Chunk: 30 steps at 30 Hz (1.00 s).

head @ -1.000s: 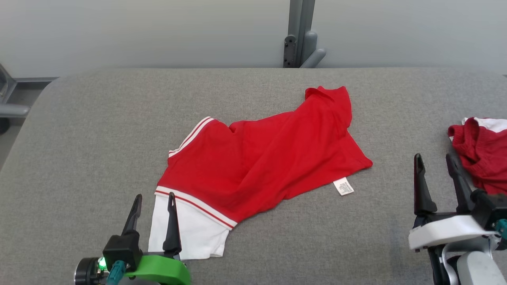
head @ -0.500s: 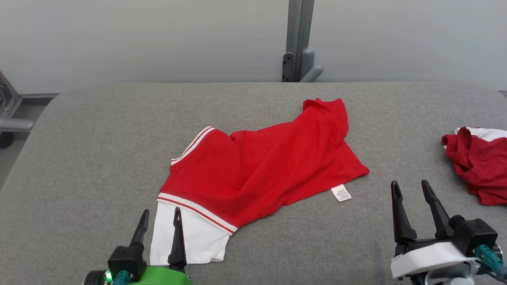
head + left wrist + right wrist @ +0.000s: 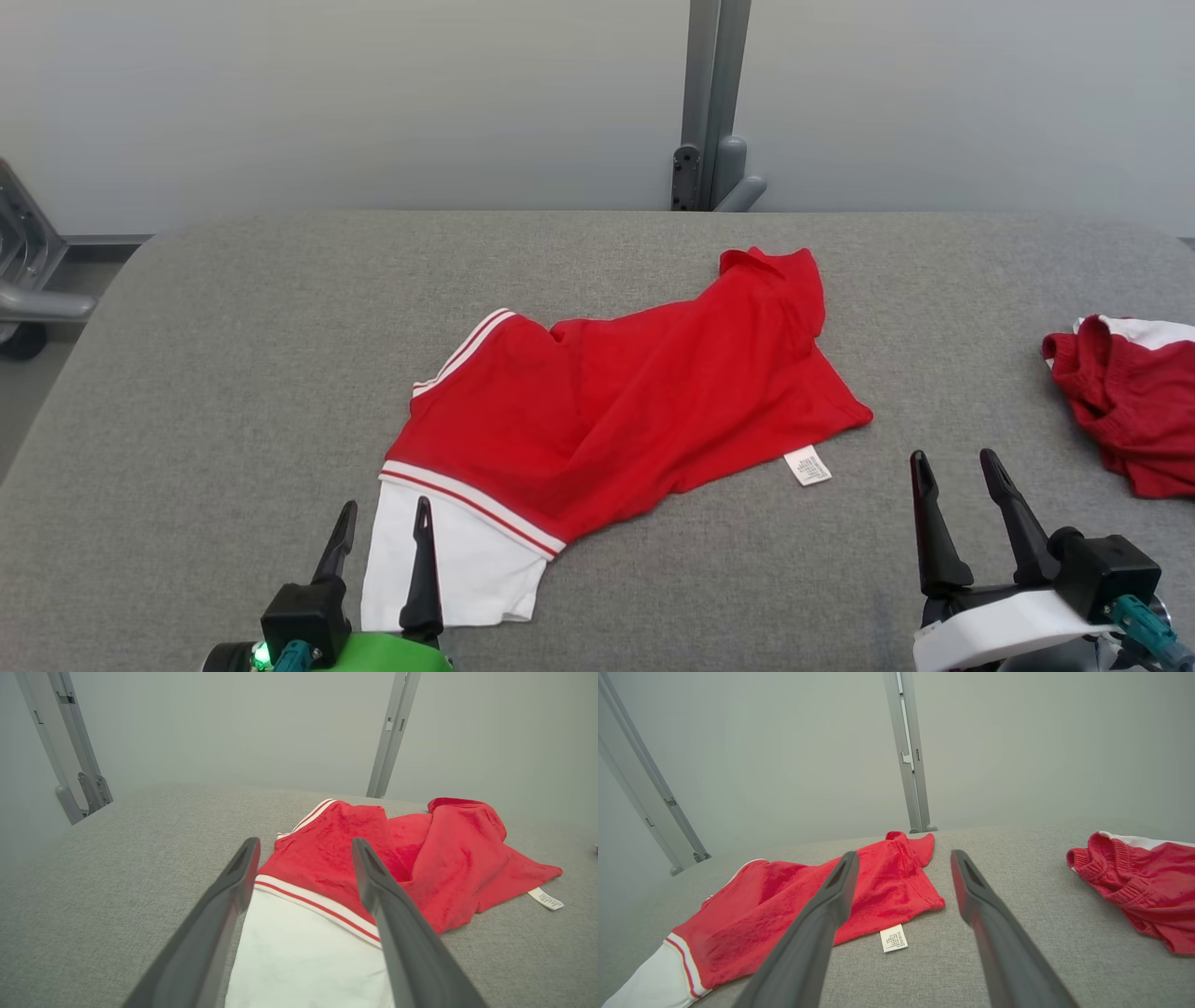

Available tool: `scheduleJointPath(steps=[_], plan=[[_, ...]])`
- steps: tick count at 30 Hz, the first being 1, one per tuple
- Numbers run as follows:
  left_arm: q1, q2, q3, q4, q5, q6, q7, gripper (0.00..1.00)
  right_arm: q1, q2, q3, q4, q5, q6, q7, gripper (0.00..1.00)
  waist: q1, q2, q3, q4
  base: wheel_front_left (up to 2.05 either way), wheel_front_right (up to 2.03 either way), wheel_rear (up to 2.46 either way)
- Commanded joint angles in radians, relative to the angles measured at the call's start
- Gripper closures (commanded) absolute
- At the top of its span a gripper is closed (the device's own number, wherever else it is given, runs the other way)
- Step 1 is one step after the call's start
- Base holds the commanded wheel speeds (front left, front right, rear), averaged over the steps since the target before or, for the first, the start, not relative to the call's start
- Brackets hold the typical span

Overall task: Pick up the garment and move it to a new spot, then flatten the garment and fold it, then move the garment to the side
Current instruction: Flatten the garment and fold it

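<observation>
A wide table (image 3: 233,308) padded in grey woven fabric, rounded at its far corners, takes up most of the space before me. Behind it runs a plain, pale grey wall (image 3: 373,93), softly and evenly lit. At about one o'clock a grey metal post (image 3: 711,84) rises against that wall, with a bracket (image 3: 686,177) at its foot. Off at nine o'clock stands a piece of metal frame (image 3: 37,303), perhaps a cart's, over a strip of dull floor (image 3: 14,401).
</observation>
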Motion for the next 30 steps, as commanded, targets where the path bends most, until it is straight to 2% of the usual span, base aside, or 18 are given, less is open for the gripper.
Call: scheduleJointPath(steps=[1, 17, 20, 30], plan=[[0.007, 0.003, 0.002, -0.001, 0.009, -0.005, 0.000, 0.00, 0.007, 0.000, 0.002, 0.004, 0.003, -0.001, -0.003, 0.00, 0.0000, 0.0000, 0.001, 0.001, 0.00, 0.00, 0.00], [0.002, 0.003, 0.011, 0.013, 0.005, -0.002, 0.000, 0.00, -0.003, 0.000, 0.003, 0.008, 0.010, -0.001, -0.003, 0.00, 0.0000, 0.0000, 0.008, 0.006, 0.00, 0.00, 0.00], [0.016, 0.003, 0.015, 0.090, -0.057, -0.003, 0.016, 0.00, -0.004, 0.000, 0.002, 0.007, 0.009, -0.001, -0.003, 0.00, 0.0000, 0.0000, 0.009, 0.004, 0.00, 0.00, 0.00], [-0.065, 0.011, 0.017, 0.312, -0.115, -0.037, 0.127, 0.00, -0.013, 0.000, 0.000, 0.014, 0.007, -0.001, -0.003, 0.00, 0.0000, 0.0000, 0.020, -0.006, 0.00, 0.00, 0.00]])
